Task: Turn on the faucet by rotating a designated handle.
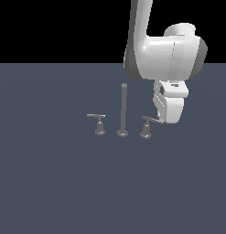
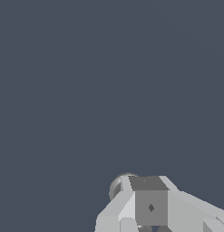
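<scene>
- In the wrist view the gripper [image 2: 152,206] fills the near corner as a pale, blocky mass with a darker square face; a rounded grey metal piece [image 2: 117,186] peeks from behind it, probably part of a faucet lever, though too little shows to be sure.
- The rest of the wrist view is the bare dark blue-grey floor [image 2: 86,90].
- In the exterior view the faucet [image 1: 123,112] stands on that floor: a tall thin spout rod on a round base, with a short lever on each side.
- The handle [image 1: 148,124] is the lever on the exterior view's right, its flat bar tilted and reaching toward the gripper [image 1: 161,119].
- The twin lever [image 1: 98,122] stands on the exterior view's left, well apart from the arm.
- The gripper hangs low, just beside the handle's bar end and seemingly touching it.
- I cannot tell how far apart the fingers are; neither view shows them clearly.
</scene>
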You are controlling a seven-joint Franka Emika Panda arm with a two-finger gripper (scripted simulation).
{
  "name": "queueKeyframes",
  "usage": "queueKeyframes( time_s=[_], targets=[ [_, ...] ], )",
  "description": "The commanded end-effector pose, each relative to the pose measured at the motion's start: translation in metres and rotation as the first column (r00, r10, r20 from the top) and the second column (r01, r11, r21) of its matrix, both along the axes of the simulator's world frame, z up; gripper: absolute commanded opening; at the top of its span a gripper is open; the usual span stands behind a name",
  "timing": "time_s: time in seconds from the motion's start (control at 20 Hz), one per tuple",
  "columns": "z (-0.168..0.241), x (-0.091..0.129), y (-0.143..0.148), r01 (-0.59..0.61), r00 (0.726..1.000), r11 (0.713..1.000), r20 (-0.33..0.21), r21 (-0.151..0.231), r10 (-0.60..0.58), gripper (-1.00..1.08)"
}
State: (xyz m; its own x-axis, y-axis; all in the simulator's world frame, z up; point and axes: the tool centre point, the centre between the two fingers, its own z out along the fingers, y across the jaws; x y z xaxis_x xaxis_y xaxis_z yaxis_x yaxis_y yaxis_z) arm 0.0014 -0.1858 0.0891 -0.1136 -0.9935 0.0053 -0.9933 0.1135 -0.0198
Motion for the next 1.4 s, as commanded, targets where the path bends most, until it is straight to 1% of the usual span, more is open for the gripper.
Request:
queueKeyframes(
  time_s=[0.0,0.2,0.25,0.3,0.85,0.9,0.95,1.35],
  targets=[
    [0.000,-0.014,0.007,-0.004,1.000,1.000,-0.016,0.007,0.004,-1.00],
    [0.000,-0.028,0.010,-0.003,1.000,1.000,-0.018,0.007,0.003,-1.00],
    [0.000,-0.028,0.010,-0.003,1.000,1.000,-0.018,0.007,0.003,-1.00],
    [0.000,-0.024,0.001,0.009,1.000,1.000,-0.013,0.003,-0.009,-1.00],
    [0.000,-0.046,0.046,-0.002,1.000,1.000,-0.019,0.007,0.002,-1.00],
    [0.000,-0.046,0.046,-0.002,1.000,1.000,-0.019,0.007,0.002,-1.00],
    [0.000,-0.046,0.023,0.031,0.999,1.000,-0.015,-0.001,-0.031,-1.00],
    [0.000,-0.031,0.082,0.000,1.000,1.000,-0.019,0.007,0.001,-1.00]
  ],
)
